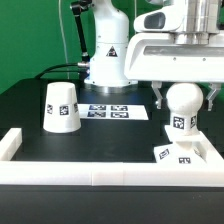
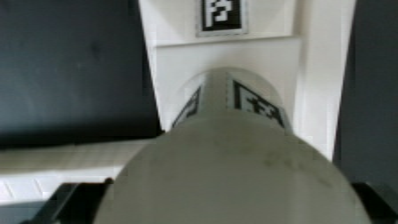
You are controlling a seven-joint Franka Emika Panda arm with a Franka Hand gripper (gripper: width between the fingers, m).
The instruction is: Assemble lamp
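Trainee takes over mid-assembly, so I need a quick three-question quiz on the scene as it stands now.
1. True or false: the shade is already mounted on the bulb.
2. Which part is between the fingers of the gripper? A) shade B) bulb C) marker board
3. Fill in: in the exterior view, the part just below the bulb is the ____.
Key: 1 false; 2 B; 3 base block.
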